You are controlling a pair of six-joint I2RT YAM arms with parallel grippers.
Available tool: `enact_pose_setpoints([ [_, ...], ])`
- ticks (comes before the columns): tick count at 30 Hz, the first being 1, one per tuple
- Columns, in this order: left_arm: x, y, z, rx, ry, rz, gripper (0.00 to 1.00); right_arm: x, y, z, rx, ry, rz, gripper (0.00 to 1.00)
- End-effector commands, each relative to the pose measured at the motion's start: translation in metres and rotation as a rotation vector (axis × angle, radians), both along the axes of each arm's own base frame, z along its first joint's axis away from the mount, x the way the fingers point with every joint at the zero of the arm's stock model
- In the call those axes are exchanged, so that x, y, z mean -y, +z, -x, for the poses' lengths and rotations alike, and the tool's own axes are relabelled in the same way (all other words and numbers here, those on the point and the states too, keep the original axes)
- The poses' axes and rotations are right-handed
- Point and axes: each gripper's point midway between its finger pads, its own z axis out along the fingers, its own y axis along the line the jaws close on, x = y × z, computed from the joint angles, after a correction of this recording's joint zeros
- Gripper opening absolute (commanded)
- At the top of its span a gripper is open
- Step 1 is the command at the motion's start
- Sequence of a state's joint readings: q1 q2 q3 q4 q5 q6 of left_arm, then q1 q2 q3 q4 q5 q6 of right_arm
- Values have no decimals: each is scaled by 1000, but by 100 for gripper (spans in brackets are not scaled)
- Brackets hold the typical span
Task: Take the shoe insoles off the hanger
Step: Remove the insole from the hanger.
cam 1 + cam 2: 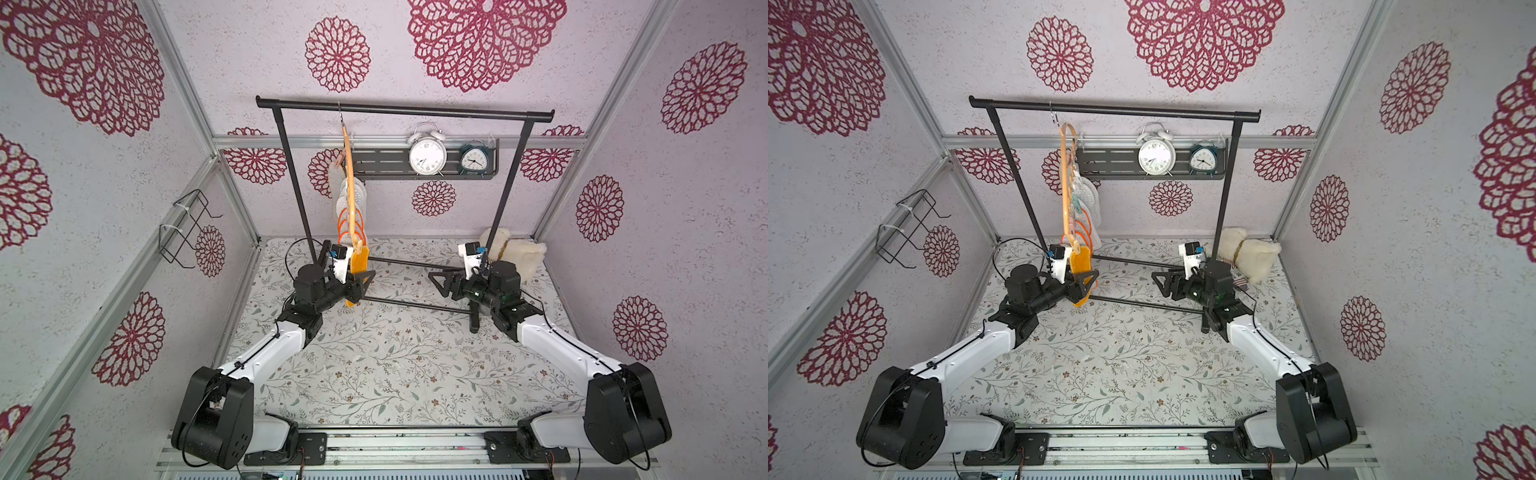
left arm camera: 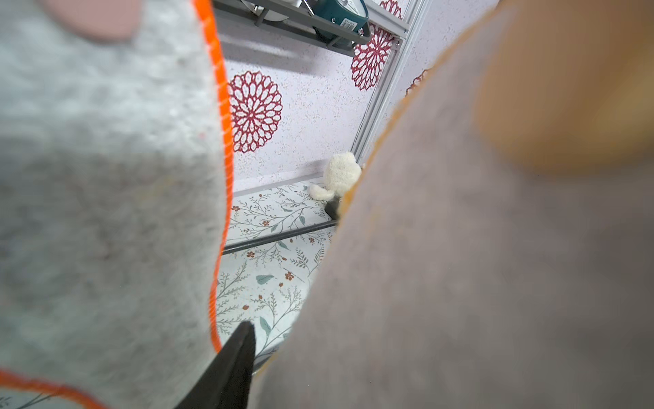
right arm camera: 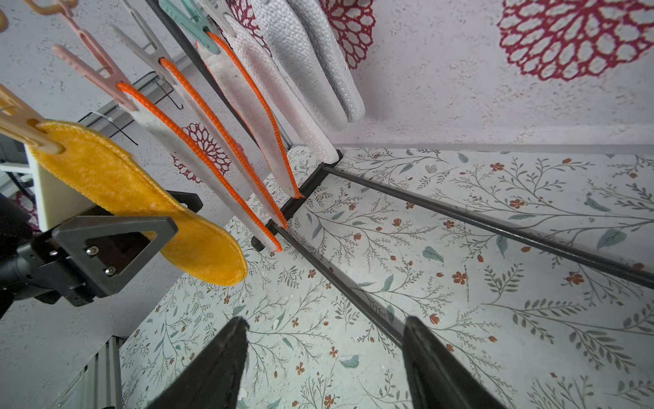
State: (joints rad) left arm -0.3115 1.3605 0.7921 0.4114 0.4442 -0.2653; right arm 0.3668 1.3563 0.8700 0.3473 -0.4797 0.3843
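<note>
Pale textured walls carry crimson flower medallions, with silver framing in the corners. The floor is a leafy floral print. A black rack stands at the back. Behind it is a shelf with a white clock and a teal clock.

hour numerals on white alarm clock dial, small label on teal clock too blurred

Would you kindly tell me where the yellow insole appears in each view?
In both top views: yellow insole just left of centre, at the hanger's near end.
Left wrist: likely the blurred, yellow-edged grey sheet, close up.
Right wrist: the insole hangs large beside the orange-edged insoles.
Shared landmark: rack's floor bars.
</note>
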Motion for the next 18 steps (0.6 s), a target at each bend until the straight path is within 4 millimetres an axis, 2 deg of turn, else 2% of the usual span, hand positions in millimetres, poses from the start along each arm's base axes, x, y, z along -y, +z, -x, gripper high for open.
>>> enact_pose_setpoints([
  [1, 0, 26, 11, 80, -18, 48, 44, -10, 30, -4, 70, 35, -47, 71],
  [4, 0, 25, 19, 73, -30, 31, 39, -16, 34, -7, 77, 47, -55, 70],
  [11, -6, 29, 28, 80, -18, 40, 49, -29, 46, -15, 98, 76, -88, 70],
  [18, -11, 19, 38, 97, -10, 21, 47, -40, 52, -19, 106, 92, -113, 69],
])
